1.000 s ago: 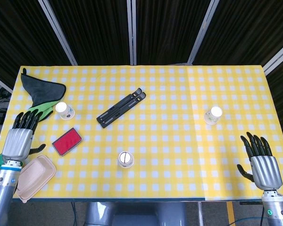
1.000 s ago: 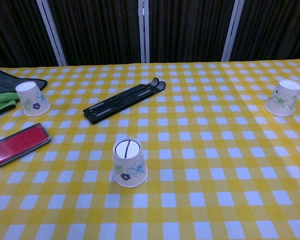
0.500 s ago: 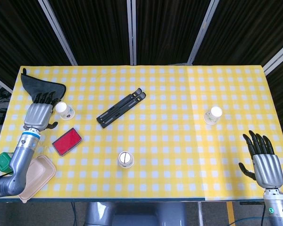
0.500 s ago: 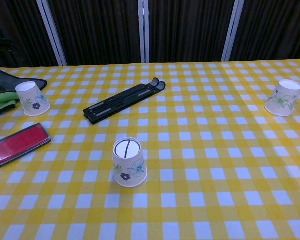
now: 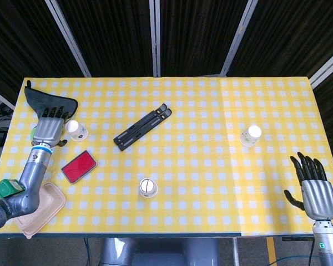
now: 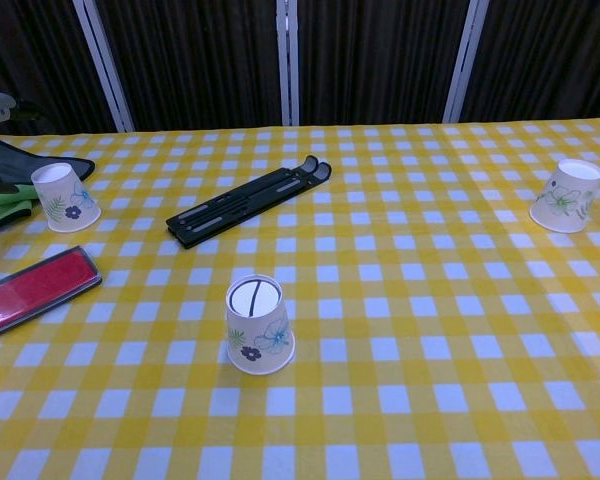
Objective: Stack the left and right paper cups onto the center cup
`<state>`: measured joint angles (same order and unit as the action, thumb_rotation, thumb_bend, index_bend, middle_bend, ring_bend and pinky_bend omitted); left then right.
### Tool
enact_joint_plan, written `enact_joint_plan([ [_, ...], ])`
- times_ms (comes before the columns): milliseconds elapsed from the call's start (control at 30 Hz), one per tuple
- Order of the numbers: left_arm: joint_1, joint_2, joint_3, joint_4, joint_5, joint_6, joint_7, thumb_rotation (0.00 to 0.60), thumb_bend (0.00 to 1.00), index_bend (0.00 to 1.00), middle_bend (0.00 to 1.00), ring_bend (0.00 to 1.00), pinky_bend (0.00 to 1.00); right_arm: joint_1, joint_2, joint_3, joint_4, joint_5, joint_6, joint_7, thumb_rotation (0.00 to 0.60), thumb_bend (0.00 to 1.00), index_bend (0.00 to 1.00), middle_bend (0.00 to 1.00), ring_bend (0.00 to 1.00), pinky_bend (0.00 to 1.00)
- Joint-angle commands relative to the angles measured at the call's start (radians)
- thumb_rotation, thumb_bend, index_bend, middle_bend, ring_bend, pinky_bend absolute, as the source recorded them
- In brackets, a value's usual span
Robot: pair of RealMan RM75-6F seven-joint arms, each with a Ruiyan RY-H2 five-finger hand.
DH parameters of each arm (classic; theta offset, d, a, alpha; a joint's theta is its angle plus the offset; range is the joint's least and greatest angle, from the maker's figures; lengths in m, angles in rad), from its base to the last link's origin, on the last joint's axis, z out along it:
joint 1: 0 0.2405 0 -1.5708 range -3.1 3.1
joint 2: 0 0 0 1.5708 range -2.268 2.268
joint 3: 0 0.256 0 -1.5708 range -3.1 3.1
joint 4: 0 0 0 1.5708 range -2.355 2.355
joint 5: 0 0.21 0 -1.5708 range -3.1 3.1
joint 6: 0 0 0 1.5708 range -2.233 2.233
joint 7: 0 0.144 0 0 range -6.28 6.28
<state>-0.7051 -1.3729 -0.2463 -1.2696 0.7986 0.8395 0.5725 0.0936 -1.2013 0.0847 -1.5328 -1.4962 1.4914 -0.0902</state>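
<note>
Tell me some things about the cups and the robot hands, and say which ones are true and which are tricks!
1. All three cups stand upside down. True: left cup, center cup and right cup.
2. The cups are already stacked. False: each stands alone, far apart.
3. The left hand is beside the left cup. True.
4. The right hand holds the right cup. False: it is empty, fingers apart, near the table's front corner.
5. The red case lies next to the right cup. False: it lies near the left cup.

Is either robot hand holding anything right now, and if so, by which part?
Nothing is held. The left robot hand sits beside the left cup, fingers apart; the right robot hand is open, away from every cup.
</note>
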Motion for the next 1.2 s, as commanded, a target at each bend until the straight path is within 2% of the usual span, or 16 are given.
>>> enact_joint_plan([
  [33,-0.011,-0.014,0.005,0.029,-0.018,-0.018,-0.009,0.600,0.26,0.15,0.00,0.00,0.00,0.001,-0.001,0.001,0.001,0.001,-0.001,-0.001,0.600,0.15,0.00,0.00,0.00,0.00],
  [267,-0.048,-0.069,0.009,0.131,-0.019,-0.068,-0.053,0.600,0.25,0.22,0.00,0.00,0.00,0.004,-0.007,0.002,0.005,0.007,-0.006,-0.013,0.600,0.15,0.00,0.00,0.00,0.00],
  [567,-0.092,-0.141,0.026,0.266,-0.042,-0.129,-0.068,0.600,0.26,0.25,0.00,0.00,0.00,0.003,-0.011,0.008,0.012,0.025,-0.009,-0.022,0.600,0.15,0.00,0.00,0.00,0.00],
  [733,-0.108,-0.172,0.036,0.325,-0.051,-0.161,-0.079,0.600,0.38,0.30,0.00,0.00,0.00,0.003,-0.014,0.009,0.014,0.031,-0.010,-0.028,0.600,0.15,0.00,0.00,0.00,0.00],
  [800,-0.110,-0.179,0.038,0.335,-0.047,-0.164,-0.086,0.600,0.40,0.32,0.00,0.00,0.00,0.004,-0.015,0.010,0.015,0.032,-0.010,-0.030,0.600,0.15,0.00,0.00,0.00,0.00],
  [1033,-0.103,-0.151,0.027,0.283,0.004,-0.126,-0.145,0.600,0.40,0.34,0.00,0.00,0.00,0.004,-0.016,0.010,0.016,0.033,-0.011,-0.030,0.600,0.15,0.00,0.00,0.00,0.00],
  [1200,-0.082,-0.046,-0.010,0.086,0.082,-0.029,-0.210,0.600,0.40,0.33,0.00,0.00,0.00,0.004,-0.016,0.010,0.017,0.034,-0.012,-0.028,0.600,0.15,0.00,0.00,0.00,0.00],
])
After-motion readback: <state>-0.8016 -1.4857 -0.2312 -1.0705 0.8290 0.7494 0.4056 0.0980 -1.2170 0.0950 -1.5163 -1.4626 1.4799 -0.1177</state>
